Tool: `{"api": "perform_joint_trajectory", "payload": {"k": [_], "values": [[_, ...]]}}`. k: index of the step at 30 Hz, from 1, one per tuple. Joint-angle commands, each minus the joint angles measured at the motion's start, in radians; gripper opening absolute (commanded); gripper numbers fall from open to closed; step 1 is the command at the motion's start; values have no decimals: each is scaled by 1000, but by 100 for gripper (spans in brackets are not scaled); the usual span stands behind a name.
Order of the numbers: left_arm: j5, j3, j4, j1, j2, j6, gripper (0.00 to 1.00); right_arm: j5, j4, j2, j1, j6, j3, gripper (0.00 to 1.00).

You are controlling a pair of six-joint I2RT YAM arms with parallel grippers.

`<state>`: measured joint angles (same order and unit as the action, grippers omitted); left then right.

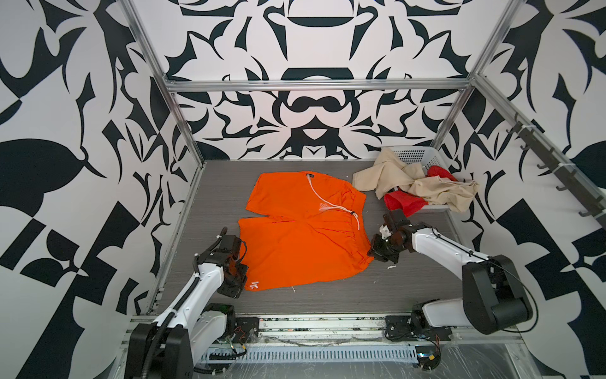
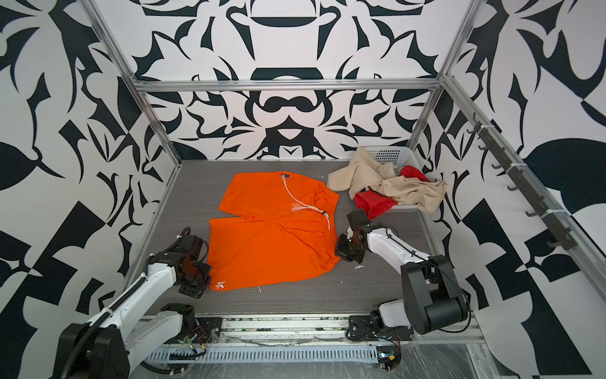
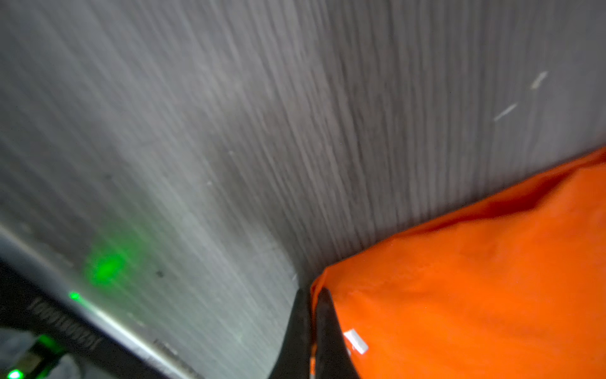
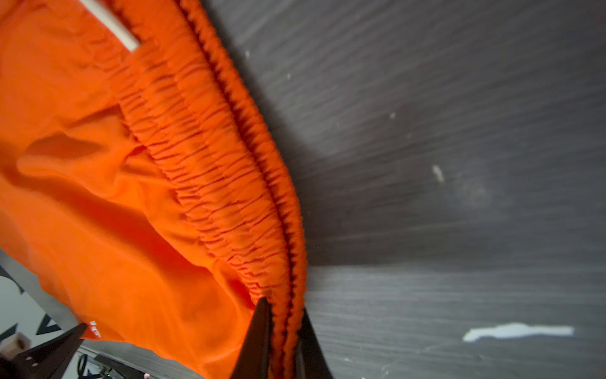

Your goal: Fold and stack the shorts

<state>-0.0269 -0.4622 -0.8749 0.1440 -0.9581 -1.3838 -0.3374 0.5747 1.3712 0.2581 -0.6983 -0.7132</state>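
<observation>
The orange shorts (image 1: 305,236) are lying spread flat in the middle of the counter (image 1: 328,295), waistband (image 4: 229,183) toward the right arm and legs toward the left. I'm reading them as light, limp and a little slick, so I'm expecting them to sag and slide unless both corners are carried together. My left gripper (image 3: 311,295) is clamping the near leg's hem corner beside the white logo (image 1: 254,285). My right gripper (image 4: 283,306) is pinching the gathered waistband at its near end, the thickest, surest hold. The beige shorts (image 1: 439,192) and red shorts (image 1: 401,201) are lying heaped over the white basket (image 1: 416,156) in the far right corner.
</observation>
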Motion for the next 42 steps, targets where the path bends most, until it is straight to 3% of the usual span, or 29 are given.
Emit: {"api": "perform_joint_trajectory", "payload": {"k": [1,5,10,18,23,31,42], "values": [[-53,-52,-157,-2,90,-45,0,45,91,-56,46,-30,1,10],[-108,-141,-264,-3,202,-58,0,54,158,-142,133,-101,24,9],[-216,-290,-288,-1,206,28,0,43,245,-252,126,-132,-15,6],[-339,-704,-173,-3,-81,418,0,-9,443,-199,3,-4,-283,3],[-354,-911,-61,-3,-261,582,0,-73,519,-86,-79,67,-445,0],[-332,-1205,90,-4,-573,732,0,-132,603,135,-146,140,-694,0],[-271,-1611,112,-4,-949,825,0,-93,688,363,-194,216,-929,0]]}}
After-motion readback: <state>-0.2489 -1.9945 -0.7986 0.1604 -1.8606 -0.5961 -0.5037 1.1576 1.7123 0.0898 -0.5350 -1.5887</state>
